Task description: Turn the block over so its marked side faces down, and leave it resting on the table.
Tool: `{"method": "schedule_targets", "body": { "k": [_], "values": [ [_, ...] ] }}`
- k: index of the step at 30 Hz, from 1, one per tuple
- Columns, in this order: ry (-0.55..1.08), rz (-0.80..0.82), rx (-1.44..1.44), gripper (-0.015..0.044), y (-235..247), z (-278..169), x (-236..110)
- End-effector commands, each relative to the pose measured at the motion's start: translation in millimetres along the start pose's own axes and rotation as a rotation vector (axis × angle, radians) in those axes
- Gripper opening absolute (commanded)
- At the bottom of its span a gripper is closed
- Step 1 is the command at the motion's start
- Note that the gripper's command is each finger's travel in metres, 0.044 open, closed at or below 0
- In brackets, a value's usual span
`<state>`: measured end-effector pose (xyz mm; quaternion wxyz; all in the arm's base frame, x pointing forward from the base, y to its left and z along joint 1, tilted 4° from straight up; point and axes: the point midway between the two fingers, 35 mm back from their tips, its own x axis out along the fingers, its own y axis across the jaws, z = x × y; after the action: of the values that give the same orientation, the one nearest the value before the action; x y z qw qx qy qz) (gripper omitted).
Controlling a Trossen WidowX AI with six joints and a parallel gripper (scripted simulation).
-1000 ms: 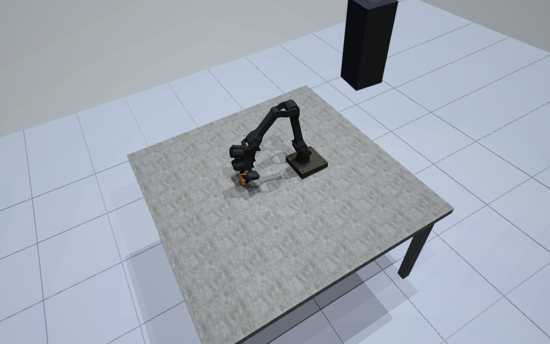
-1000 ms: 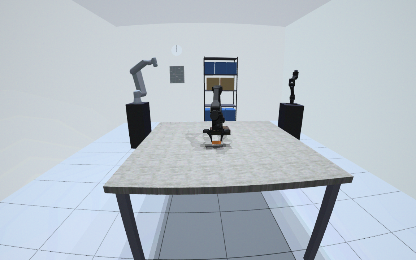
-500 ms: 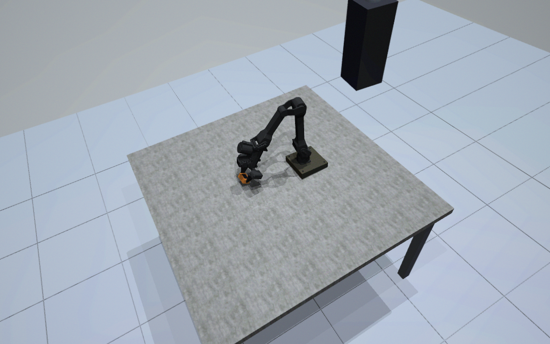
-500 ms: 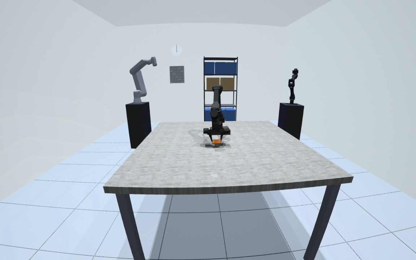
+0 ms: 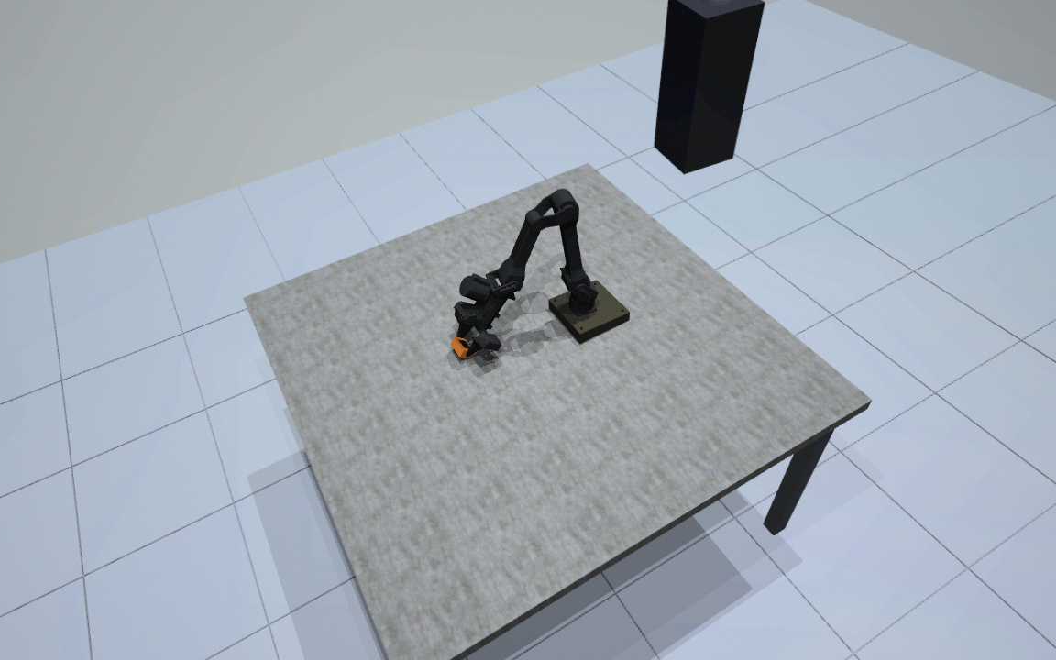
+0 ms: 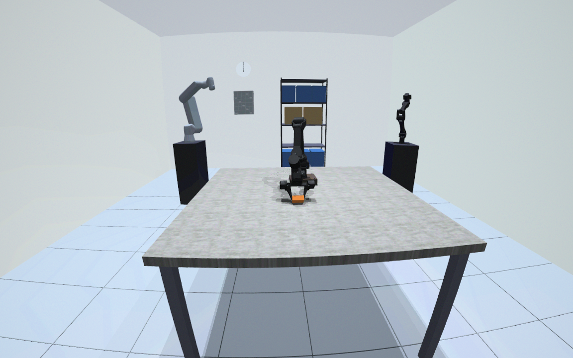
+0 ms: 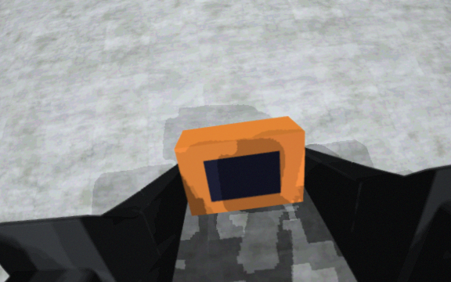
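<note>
Orange block (image 7: 241, 164), clamped in the gripper (image 7: 245, 204) mid-bench (image 5: 598, 492), should rotate slowly until its dark mark (image 7: 243, 176) faces down

Room w/ pale walls, light blue tiled floor (image 6: 79, 249). I'm sitting on a grey mottled table (image 6: 324, 240) w/ dark legs. Shelving unit (image 6: 303, 120) standing at back wall, holding blue & tan boxes.

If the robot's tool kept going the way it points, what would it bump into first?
Probably the table. The tool is shut on the orange block and slants down and forward, so the block would likely touch first; exact height is unclear.
</note>
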<state>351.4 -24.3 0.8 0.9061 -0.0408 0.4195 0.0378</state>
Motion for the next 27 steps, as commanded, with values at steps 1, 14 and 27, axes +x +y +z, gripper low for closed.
{"method": "schedule_targets", "body": {
  "k": [1,14,27],
  "values": [
    [-0.046,0.005,0.007,0.0,0.0,-3.0,6.4],
    [-0.224,0.006,0.009,0.0,-0.3,-11.3,14.7],
    [-0.399,0.006,-0.001,0.0,2.3,-18.6,1.6]
  ]
}}
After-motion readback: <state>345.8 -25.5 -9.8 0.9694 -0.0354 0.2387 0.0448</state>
